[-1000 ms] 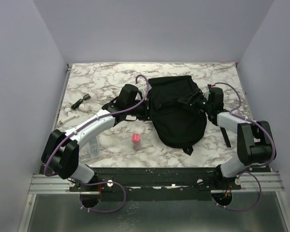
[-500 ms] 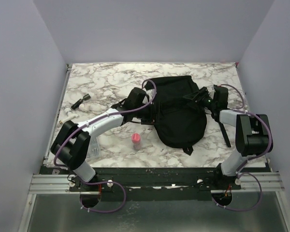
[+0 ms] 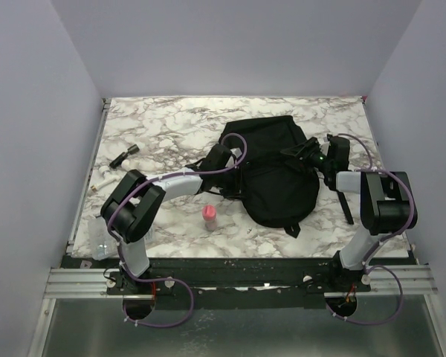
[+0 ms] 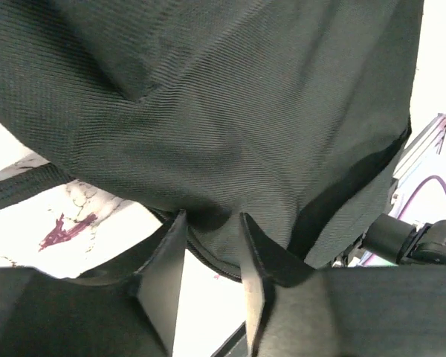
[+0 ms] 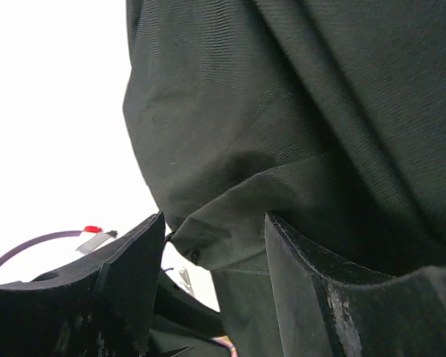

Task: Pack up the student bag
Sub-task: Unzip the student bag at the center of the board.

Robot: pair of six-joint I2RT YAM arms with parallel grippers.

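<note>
One student bag point(image 3: 275, 182) lies mid-table, with one pink-capped bottle point(image 3: 209, 216) near it. The left gripper point(image 4: 212, 223) straddles its left edge, grip unclear. The right gripper point(image 5: 215, 219) is part open around a fold at its right side.

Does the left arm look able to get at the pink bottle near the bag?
Probably yes: the pink bottle stands on bare marble beside the left arm, nothing between; the left gripper just has to leave the student bag.

The white, grey-veined marble-pattern table point(image 3: 163, 119) carries a small pink cylindrical container point(image 3: 209, 216), upright, near its front edge. A short black-and-silver cylindrical item point(image 3: 123, 157) and a small white item point(image 3: 104, 181) lie near the left edge. A narrow black elongated item point(image 3: 346, 206) lies near the right edge.
</note>
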